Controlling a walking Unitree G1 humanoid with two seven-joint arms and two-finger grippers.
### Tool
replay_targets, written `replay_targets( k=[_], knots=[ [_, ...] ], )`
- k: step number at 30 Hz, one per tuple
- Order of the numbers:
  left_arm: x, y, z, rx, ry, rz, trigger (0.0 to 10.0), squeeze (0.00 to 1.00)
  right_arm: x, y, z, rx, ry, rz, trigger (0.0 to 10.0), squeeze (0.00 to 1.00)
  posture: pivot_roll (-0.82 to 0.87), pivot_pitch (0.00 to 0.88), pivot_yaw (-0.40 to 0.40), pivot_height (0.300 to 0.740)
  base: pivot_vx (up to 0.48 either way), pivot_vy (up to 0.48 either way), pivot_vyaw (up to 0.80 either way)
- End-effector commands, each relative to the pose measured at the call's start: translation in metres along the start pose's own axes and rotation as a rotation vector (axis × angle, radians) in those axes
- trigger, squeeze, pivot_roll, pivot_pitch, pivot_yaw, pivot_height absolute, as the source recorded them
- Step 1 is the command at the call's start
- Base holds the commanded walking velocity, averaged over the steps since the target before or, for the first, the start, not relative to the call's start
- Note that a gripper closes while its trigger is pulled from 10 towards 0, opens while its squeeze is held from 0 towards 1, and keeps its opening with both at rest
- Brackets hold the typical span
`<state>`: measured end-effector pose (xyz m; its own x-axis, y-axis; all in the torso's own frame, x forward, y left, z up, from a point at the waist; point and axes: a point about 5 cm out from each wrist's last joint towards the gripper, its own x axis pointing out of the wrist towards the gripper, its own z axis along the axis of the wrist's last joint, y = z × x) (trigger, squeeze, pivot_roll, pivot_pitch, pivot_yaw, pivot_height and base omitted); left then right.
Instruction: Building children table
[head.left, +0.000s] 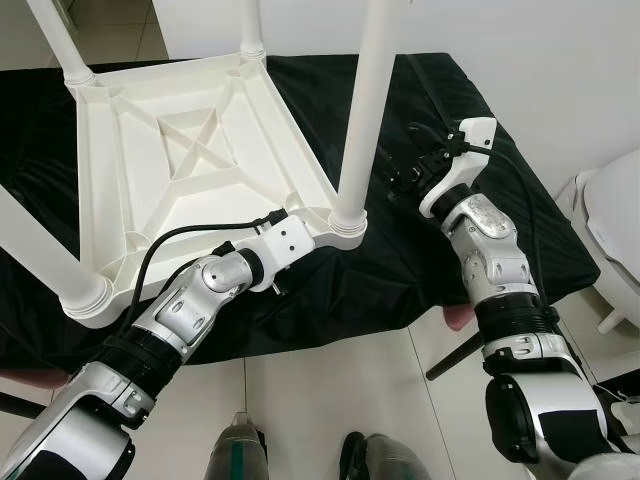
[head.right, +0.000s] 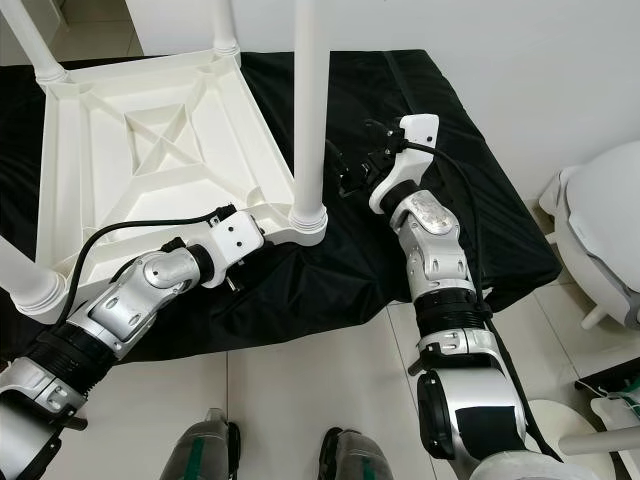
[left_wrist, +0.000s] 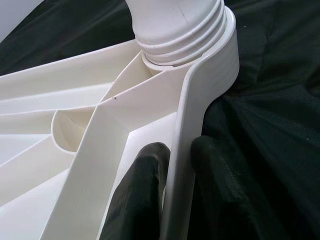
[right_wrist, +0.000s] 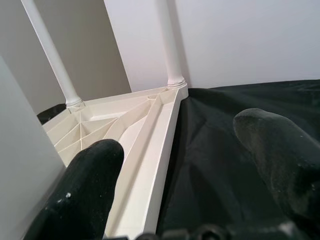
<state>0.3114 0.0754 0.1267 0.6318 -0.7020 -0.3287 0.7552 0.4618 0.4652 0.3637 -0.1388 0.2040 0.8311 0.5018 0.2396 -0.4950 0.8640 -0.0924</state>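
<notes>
your left end effector (left_wrist: 172, 195) was pinched shut on the rim of the upturned children table (head.left: 190, 140) on the black-draped worktop (head.left: 520, 210), just below the near leg (head.left: 365, 110), which rose upright beside your right end effector (head.left: 420, 160), open and empty.

Table legs (head.left: 362, 110): upper ends cut off by the frame's top or left edge. Left gripper (left_wrist: 172, 165): fingertips concealed in the head views behind the gripper's own white housing. Black cloth (head.left: 480, 150): support beneath it is hidden.
</notes>
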Motion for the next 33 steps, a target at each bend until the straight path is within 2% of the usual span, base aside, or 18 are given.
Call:
replay_targets(
  k=[1,6,7,12,13,14,16,18,23,24,27,30,32,33],
  knots=[
    [0.005,-0.024,0.041,0.188,-0.164,-0.440,9.9,0.00,0.005,0.012,-0.004,0.006,0.004,0.037,10.0,0.00,-0.01,0.038,0.021,0.740,0.000,0.000,0.00],
    [0.005,-0.017,0.032,0.134,-0.121,-0.398,10.0,0.00,0.005,0.014,-0.006,0.010,0.005,0.037,10.0,0.00,-0.01,0.034,0.022,0.740,0.000,0.000,0.00],
    [0.002,-0.015,0.030,0.111,-0.119,-0.397,10.0,1.00,0.005,0.015,-0.007,0.013,0.005,0.037,10.0,0.00,-0.01,0.027,0.021,0.740,0.000,0.000,0.00],
    [-0.006,-0.011,0.021,0.100,-0.091,-0.380,10.0,1.00,0.004,0.017,-0.009,0.019,0.007,0.039,10.0,0.00,0.00,0.024,0.020,0.740,0.000,0.000,0.00],
    [-0.011,-0.009,0.017,0.096,-0.073,-0.375,10.0,0.00,0.004,0.018,-0.009,0.021,0.007,0.041,10.0,0.00,0.00,0.023,0.019,0.740,0.000,0.000,0.00],
    [-0.018,-0.005,0.015,0.092,-0.060,-0.363,10.0,0.00,0.004,0.019,-0.010,0.022,0.008,0.043,10.0,0.00,0.00,0.024,0.017,0.740,0.000,0.000,0.00],
    [-0.018,-0.005,0.015,0.092,-0.060,-0.363,10.0,0.00,0.004,0.019,-0.010,0.022,0.008,0.043,10.0,0.00,0.00,0.024,0.017,0.740,0.000,0.000,0.00],
    [-0.033,0.003,0.012,0.081,-0.048,-0.345,10.0,0.00,0.005,0.020,-0.010,0.022,0.010,0.048,10.0,0.00,0.01,0.029,0.015,0.740,0.000,0.000,0.00],
    [-0.042,0.008,0.011,0.082,-0.040,-0.329,10.0,0.00,0.005,0.019,-0.010,0.021,0.011,0.050,10.0,0.00,0.01,0.034,0.012,0.740,0.000,0.000,0.00],
    [-0.054,0.014,0.009,0.062,-0.034,-0.306,10.0,0.00,0.005,0.018,-0.010,0.019,0.014,0.049,10.0,0.00,0.02,0.041,0.009,0.740,0.000,0.000,0.00],
    [-0.059,0.019,0.007,0.047,-0.030,-0.270,10.0,0.00,0.005,0.018,-0.011,0.015,0.015,0.042,10.0,0.00,0.02,0.042,0.009,0.740,0.000,0.000,0.00],
    [-0.070,0.032,-0.001,-0.012,-0.024,-0.174,10.0,0.00,0.001,0.014,-0.014,0.017,0.016,-0.013,10.0,0.00,0.02,0.046,0.010,0.740,0.000,0.000,0.00],
    [-0.070,0.032,-0.001,-0.012,-0.024,-0.174,10.0,0.00,0.001,0.014,-0.014,0.017,0.016,-0.013,10.0,0.00,0.02,0.046,0.010,0.740,0.000,0.000,0.00],
    [-0.074,0.036,-0.006,-0.053,-0.012,-0.128,10.0,0.00,-0.002,0.012,-0.017,0.021,0.020,-0.057,10.0,0.00,0.02,0.048,0.010,0.740,0.000,0.000,0.00]
  ],
)
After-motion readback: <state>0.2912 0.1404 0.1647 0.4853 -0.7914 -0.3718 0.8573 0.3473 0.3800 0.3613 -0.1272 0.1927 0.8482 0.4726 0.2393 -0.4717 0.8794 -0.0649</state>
